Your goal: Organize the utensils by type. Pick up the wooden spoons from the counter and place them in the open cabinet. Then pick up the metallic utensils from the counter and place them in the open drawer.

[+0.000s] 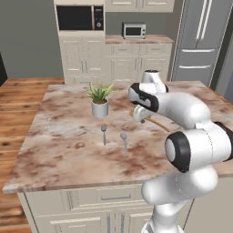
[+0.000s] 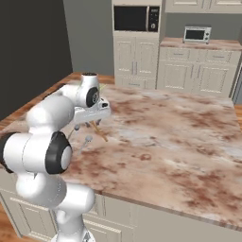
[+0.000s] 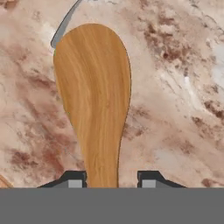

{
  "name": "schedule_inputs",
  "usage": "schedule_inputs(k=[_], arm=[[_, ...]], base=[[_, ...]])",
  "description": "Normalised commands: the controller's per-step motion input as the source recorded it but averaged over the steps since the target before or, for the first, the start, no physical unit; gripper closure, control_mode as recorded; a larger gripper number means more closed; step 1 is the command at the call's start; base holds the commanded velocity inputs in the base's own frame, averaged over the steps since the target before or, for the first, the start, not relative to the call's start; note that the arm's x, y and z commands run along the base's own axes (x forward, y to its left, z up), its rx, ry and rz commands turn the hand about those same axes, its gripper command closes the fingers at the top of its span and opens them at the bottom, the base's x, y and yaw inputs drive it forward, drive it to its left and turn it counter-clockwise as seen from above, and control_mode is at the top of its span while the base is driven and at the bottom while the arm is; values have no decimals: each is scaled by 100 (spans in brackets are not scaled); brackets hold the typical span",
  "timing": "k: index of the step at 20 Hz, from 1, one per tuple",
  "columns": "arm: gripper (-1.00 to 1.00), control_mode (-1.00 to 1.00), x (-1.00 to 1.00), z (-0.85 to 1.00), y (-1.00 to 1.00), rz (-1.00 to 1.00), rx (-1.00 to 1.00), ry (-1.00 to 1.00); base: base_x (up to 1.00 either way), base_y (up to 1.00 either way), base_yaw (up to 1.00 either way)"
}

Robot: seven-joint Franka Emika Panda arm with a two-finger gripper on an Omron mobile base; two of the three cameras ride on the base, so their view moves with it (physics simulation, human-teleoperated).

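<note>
A wooden spoon is seen right between the fingers of the pincer in the hand view, bowl pointing away from it and the neck running down between the two tips. The left tip looks to be touching the handle; a small gap is left on the right side. So the pincer is set fairly narrow around the neck, but whether it's actually clamped can't be told from here, tbh.

Handling-wise: it's judged to be light and stiff, so no flex to worry about. The wood grain should give decent friction, nothing slippery like the metal ones. The neck just below the bowl seems the sensible place to be grabbed, since it's narrow enough for the jaws and the flare of the bowl should stop it sliding out. It could swing if held too loosely, though.

Looks: warm orange-brown, streaky grain, wide oval bowl tapering smoothly into the handle.

Below the pincer the marbled counter is seen. Beyond the bowl's far tip, a thin grey handle of a metal spoon is poking out. In the left base view, two metal spoons are lying off to the pincer's side, near a potted plant.
</note>
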Motion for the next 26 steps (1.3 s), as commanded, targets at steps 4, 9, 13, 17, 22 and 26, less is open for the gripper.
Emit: schedule_inputs(k=[4, 9, 13, 17, 22, 26], arm=[[100, -100, -60, 27, -3, 43, 0, -8], [100, -100, -66, 22, -7, 28, 0, -14], [100, -100, -64, 17, -4, 6, 0, -18], [100, -100, -54, 11, 0, 3, 0, -17], [100, 100, -30, 2, 0, 0, 0, -4], [100, 100, 0, 0, 0, 0, 0, 0]], base=[[0, 0, 0], [0, 0, 0], [0, 0, 0], [0, 0, 0], [-14, 0, 0], [-48, 0, 0]])
